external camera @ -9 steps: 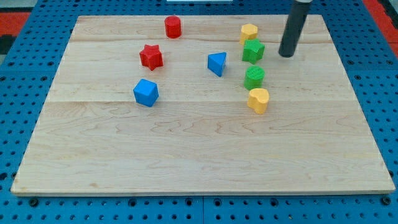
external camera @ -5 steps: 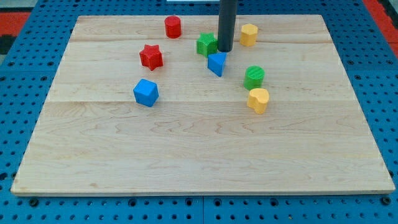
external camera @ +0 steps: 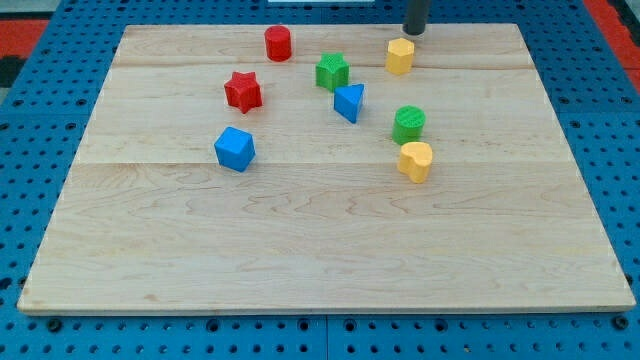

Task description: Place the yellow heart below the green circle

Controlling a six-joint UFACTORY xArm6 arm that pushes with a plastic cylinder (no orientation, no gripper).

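Tool tip (external camera: 415, 30) above yellow block (external camera: 400, 56), grasping nothing, 2 red, 2 green, 2 blue, 2 yellow blocks.

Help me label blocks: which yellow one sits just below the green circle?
The yellow heart, touching-close under the green circle; the other yellow block sits near my tip.

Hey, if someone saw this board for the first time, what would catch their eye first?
Probably the yellow heart sitting just below the green circle, right of centre. Next, the loose cluster of bright blocks in the upper half. My tip shows at the view's top edge, just above the other yellow block.
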